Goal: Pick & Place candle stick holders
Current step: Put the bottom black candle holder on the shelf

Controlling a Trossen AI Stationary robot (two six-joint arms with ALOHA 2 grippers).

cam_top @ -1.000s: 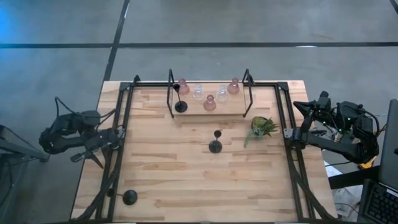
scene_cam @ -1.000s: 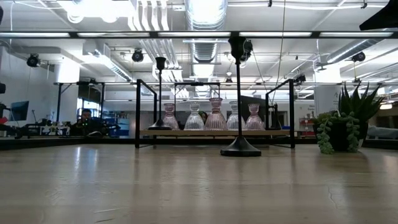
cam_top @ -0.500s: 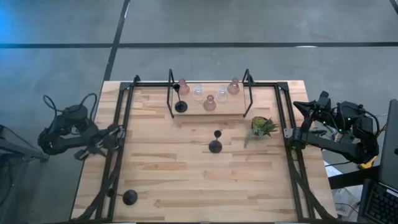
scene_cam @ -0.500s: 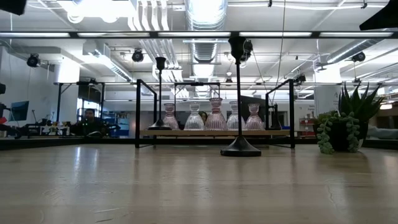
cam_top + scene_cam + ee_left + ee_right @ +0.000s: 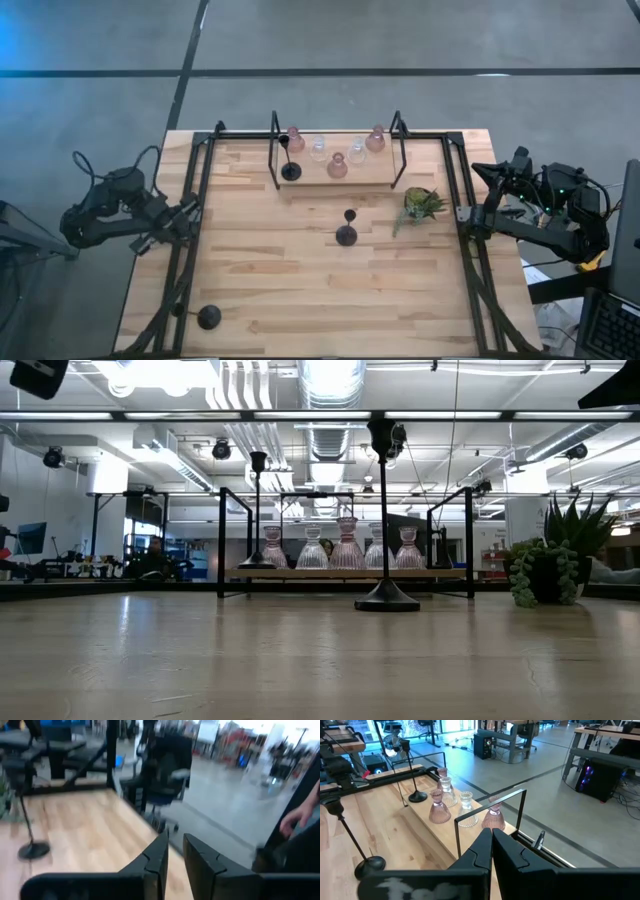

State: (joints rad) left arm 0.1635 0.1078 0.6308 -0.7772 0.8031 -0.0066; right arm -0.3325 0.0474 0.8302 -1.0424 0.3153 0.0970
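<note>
Five glass holders (image 5: 337,166) on rack (image 5: 340,176) | no readable writing

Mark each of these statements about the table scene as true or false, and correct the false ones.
1. A black candle stick holder stands alone at the table's middle. True.
2. The green plant sits on the wooden shelf. False: it stands on the table beside the shelf.
3. The shelf holds five glass holders and one black holder. True.
4. The right gripper holds a pink holder. False: it is shut on nothing at the table's right edge.
</note>
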